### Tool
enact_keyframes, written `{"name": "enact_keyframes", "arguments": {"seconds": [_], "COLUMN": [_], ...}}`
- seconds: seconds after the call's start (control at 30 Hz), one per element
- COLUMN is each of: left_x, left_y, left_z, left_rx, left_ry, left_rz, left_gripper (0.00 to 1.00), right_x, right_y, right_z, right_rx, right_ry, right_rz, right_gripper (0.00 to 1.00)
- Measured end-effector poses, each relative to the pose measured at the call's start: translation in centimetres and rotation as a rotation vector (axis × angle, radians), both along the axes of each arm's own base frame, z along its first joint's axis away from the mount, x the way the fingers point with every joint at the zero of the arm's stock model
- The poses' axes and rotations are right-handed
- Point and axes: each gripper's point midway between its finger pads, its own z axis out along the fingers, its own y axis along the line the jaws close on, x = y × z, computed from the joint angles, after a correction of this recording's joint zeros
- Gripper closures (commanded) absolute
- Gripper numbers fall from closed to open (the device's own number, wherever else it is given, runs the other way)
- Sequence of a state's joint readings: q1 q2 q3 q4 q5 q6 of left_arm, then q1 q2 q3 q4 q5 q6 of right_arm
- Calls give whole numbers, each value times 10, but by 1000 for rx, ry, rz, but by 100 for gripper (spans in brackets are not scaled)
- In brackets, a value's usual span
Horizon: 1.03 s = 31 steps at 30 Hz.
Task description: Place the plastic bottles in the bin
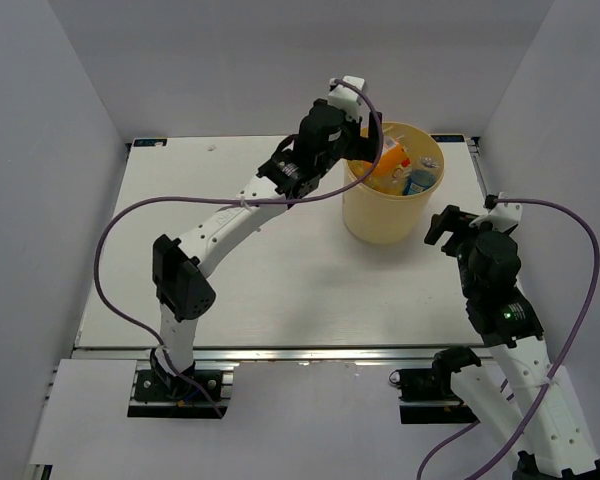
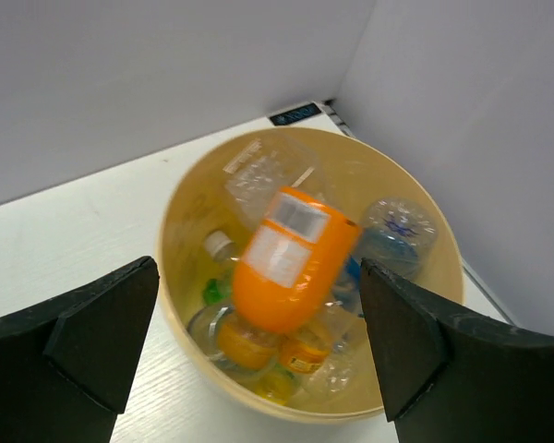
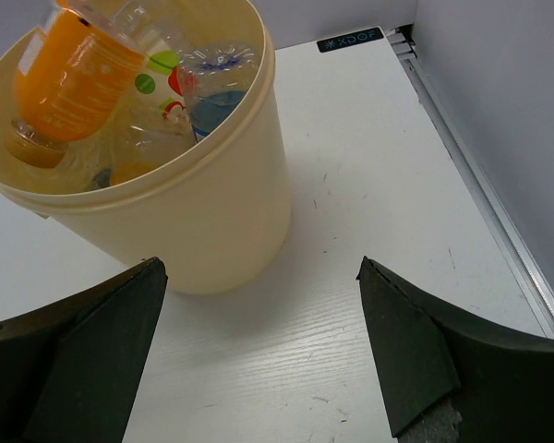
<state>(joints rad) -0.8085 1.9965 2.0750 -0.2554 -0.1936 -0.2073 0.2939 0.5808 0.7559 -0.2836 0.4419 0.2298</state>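
The yellow-orange bin (image 1: 380, 225) stands at the back right of the table and holds several plastic bottles. My left gripper (image 1: 363, 143) hangs open over its left rim. In the left wrist view the gripper (image 2: 258, 360) is wide open and empty, and a blurred orange bottle (image 2: 291, 263) lies tilted on top of the pile inside the bin (image 2: 351, 175), apart from both fingers. A clear bottle with blue (image 2: 397, 231) lies beside it. My right gripper (image 1: 448, 225) is open and empty just right of the bin (image 3: 194, 231); the orange bottle (image 3: 65, 78) shows in that view too.
White walls close in the table at the back and on both sides. A metal rail (image 3: 485, 194) runs along the table's right edge. Purple cables loop from both arms.
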Motion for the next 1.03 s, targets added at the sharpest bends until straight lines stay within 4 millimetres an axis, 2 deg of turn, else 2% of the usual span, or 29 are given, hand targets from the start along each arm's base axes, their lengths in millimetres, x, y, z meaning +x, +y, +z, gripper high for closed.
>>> {"name": "enact_keyframes", "arguments": {"seconds": [0.07, 0.13, 0.2, 0.23, 0.3, 0.33, 0.4, 0.47, 0.5, 0.57, 0.67, 0.8, 1.03], "left_x": [1, 3, 2, 2, 9, 13, 9, -14, -34, -62, -83, -96, -107], "left_y": [13, 35, 67, 91, 150, 191, 280, 352, 374, 387, 392, 403, 412], "left_z": [10, 18, 18, 13, -2, -14, -46, -78, -94, -107, -98, -89, -92], "left_rx": [9, 11, 9, 5, -22, -41, -58, -73, -74, -87, -123, -152, -168], "left_ry": [-20, -33, -20, 4, 61, 90, 154, 200, 227, 246, 236, 218, 207], "left_rz": [45, 115, 188, 234, 347, 436, 647, 850, 915, 952, 974, 1028, 1065], "left_gripper": [2, 2, 2, 2, 2, 2, 2, 2, 2, 2, 2, 2, 2], "right_x": [1, 2, 3, 4, 5, 5, 5, 5, 5, 5, 5, 2, -2], "right_y": [0, 1, 0, 0, -2, -3, -5, -4, -4, -4, -4, -7, -8], "right_z": [-3, -6, -9, -10, -14, -16, -19, -20, -20, -20, -19, -16, -6], "right_rx": [-3, -5, -6, -7, -5, -4, -3, -2, -1, 6, 16, 22, 36], "right_ry": [11, 24, 36, 41, 55, 64, 75, 80, 80, 75, 72, 60, 20], "right_rz": [0, -2, -7, -12, -29, -38, -46, -46, -47, -49, -55, -63, -65], "right_gripper": [11, 11, 11, 11, 11, 11, 11, 11, 11, 11, 11, 11, 11]}}
